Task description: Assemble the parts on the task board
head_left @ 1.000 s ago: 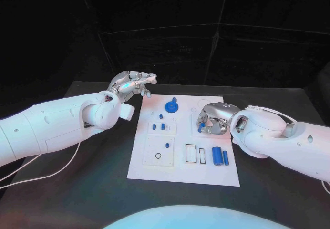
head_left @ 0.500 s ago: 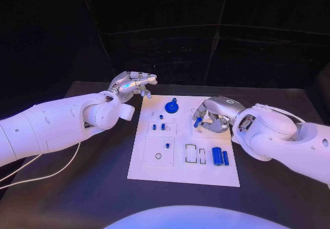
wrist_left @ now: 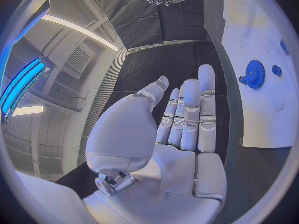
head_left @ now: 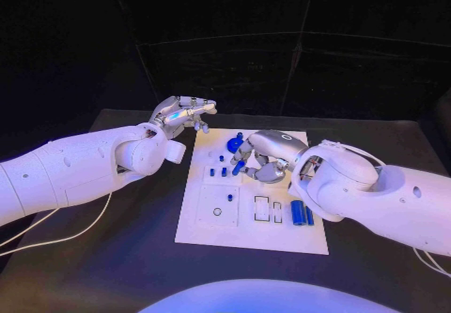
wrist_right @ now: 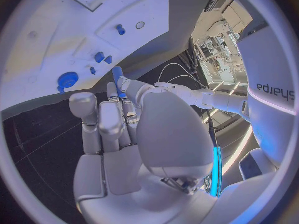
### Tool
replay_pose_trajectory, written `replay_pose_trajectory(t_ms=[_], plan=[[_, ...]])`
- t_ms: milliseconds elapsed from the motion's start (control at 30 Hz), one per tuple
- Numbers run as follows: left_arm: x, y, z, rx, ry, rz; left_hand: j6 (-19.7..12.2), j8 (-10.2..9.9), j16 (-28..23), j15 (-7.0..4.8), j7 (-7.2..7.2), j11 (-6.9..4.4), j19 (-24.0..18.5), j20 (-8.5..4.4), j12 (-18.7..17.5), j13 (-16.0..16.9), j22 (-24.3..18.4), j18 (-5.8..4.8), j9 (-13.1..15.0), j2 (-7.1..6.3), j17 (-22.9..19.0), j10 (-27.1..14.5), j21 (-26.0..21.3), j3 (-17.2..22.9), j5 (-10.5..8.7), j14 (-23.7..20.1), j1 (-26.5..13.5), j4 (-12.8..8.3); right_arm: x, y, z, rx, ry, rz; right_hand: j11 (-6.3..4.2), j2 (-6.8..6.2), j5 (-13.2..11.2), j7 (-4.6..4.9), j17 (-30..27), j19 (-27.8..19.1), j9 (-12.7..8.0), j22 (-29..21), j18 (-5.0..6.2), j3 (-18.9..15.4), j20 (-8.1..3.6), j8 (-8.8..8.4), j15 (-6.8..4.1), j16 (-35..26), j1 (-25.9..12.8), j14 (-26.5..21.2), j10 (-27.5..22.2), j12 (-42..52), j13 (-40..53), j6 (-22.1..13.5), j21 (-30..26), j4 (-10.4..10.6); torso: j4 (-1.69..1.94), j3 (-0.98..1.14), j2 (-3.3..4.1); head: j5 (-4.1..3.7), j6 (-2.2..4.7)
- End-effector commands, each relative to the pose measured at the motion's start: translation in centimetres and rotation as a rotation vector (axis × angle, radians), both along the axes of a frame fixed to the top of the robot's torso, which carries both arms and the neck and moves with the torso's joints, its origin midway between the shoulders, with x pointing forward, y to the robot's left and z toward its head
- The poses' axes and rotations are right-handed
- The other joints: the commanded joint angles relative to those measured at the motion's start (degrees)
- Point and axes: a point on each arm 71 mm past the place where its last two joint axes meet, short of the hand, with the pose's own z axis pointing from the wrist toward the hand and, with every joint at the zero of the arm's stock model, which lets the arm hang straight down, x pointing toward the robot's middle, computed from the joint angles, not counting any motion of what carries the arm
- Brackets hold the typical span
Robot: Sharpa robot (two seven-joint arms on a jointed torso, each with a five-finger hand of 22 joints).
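While the right hand (head_left: 261, 156) hangs over the far middle part of the task board (head_left: 252, 231), it pinches a small blue part (head_left: 240, 167) between its fingertips; in the right wrist view the same blue piece (wrist_right: 116, 73) stands up between the fingers, above the white plate (wrist_right: 81, 35). The other fingers are curled around it, and the right arm (head_left: 376, 195) crosses the near right part of the board from the right edge of the head view.

Just beyond this hand, the blue gear (head_left: 235, 144) stands on the far part of the board, with a small blue knob beside it. In the left wrist view the gear (wrist_left: 254, 74) is seen flat on the plate with a small blue piece just beside it. Near the held part, two short blue pegs (head_left: 218, 172) stand in a square plate on the board, and one more small peg (head_left: 229, 197) stands in the larger square plate nearer to the robot. Two blue cylinders (head_left: 301, 213) lie side by side on the near right part of the board, just beside the right arm. Between them and the square plate there are two empty rectangular slots (head_left: 268, 210).

The left hand (head_left: 184, 112) is raised beside the far left corner of the board, well apart from the parts. It holds nothing; in the left wrist view its fingers (wrist_left: 187, 117) are stretched out nearly straight and close together over the black table (head_left: 113, 261).
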Motion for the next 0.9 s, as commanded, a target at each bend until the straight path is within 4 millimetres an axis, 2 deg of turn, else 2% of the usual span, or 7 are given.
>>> replay_pose_trajectory(t_ms=[33,133,367,467,667,900], plan=[[0.0,-0.1,0.2,-0.009,-0.004,-0.009,-0.32,0.19,0.02,0.09,-0.1,0.12,0.38,-0.01,0.26,0.08,-0.06,0.78,0.07,0.44,-0.05,-0.46,-0.32,-0.33,0.24,-0.33,0.28,0.04,-0.4,1.1,-0.9,-0.01,0.04,0.063,-1.7,-0.15,0.44,0.19,0.01,0.27,0.04,-0.03,-0.28,0.38,0.15,-0.21,0.01,0.19,-0.53,0.31,2.09,-0.41,-0.04,-0.03,0.28,0.02,0.04,-0.08,0.02,0.43,-0.23],[-0.1,-0.1,0.2,-0.009,-0.004,-0.008,-0.34,0.2,0.02,0.09,-0.1,0.12,0.39,-0.01,0.28,0.08,-0.07,0.78,0.07,0.46,-0.06,-0.48,-0.33,-0.35,0.24,-0.33,0.32,0.03,-0.7,2.3,-2.1,-0.039,0.064,0.1,-1.69,-0.2,0.64,0.17,0.03,0.2,0.09,-0.09,-0.26,0.37,0.18,-0.14,0.03,0.23,-0.78,0.31,2.1,-0.48,-0.02,0.15,0.27,-0.04,-0.07,-0.02,0.02,0.91,-0.3],[-0.1,-0.1,0.2,-0.009,-0.004,-0.01,-0.35,0.22,0.02,0.09,-0.11,0.12,0.4,-0.01,0.31,0.08,-0.09,0.79,0.07,0.49,-0.08,-0.51,-0.35,-0.37,0.24,-0.33,0.39,0.0,-1.2,4.3,-4.3,-0.115,0.09,0.146,-1.75,-0.19,0.87,0.09,0.16,0.1,0.17,-0.16,-0.23,0.26,0.2,0.03,0.03,0.35,-1.29,0.33,2.19,-0.6,0.02,0.51,0.29,-0.1,0.06,0.04,0.01,1.46,-0.78],[-0.2,-0.1,0.2,-0.01,-0.004,-0.011,-0.35,0.22,0.02,0.09,-0.11,0.12,0.4,-0.01,0.31,0.08,-0.09,0.79,0.07,0.49,-0.08,-0.51,-0.35,-0.37,0.24,-0.33,0.39,0.0,-1.3,4.6,-4.9,-0.136,0.099,0.156,-1.76,-0.18,0.89,0.08,0.1,0.1,0.18,-0.14,-0.23,0.25,0.2,0.05,0.03,0.33,-1.35,0.33,2.21,-0.61,0.03,0.55,0.3,-0.11,0.02,0.0,-0.01,1.68,-0.96],[-0.1,-0.2,0.3,-0.01,-0.004,-0.011,-0.37,0.24,0.03,0.08,-0.12,0.11,0.42,-0.02,0.35,0.08,-0.11,0.79,0.07,0.52,-0.1,-0.54,-0.38,-0.39,0.24,-0.33,0.5,-0.05,-1.5,4.8,-5.6,-0.166,0.095,0.171,-1.79,-0.15,0.95,0.05,0.1,0.05,0.2,-0.21,-0.22,0.21,0.2,0.1,0.01,0.35,-1.49,0.33,2.26,-0.64,0.04,0.66,0.28,-0.14,-0.14,0.12,-0.03,2.07,-1.07],[-0.1,-0.2,0.2,-0.01,-0.004,-0.012,-0.38,0.25,0.03,0.08,-0.12,0.11,0.43,-0.02,0.36,0.08,-0.13,0.79,0.07,0.53,-0.11,-0.56,-0.39,-0.4,0.24,-0.33,0.54,-0.06,-1.7,5.1,-5.8,-0.173,0.093,0.188,-1.82,-0.16,1.01,0.01,0.09,0.05,0.22,-0.18,-0.21,0.17,0.19,0.13,-0.01,0.36,-1.6,0.32,2.35,-0.64,0.07,0.74,0.3,-0.18,-0.17,0.13,-0.01,2.04,-1.05]])
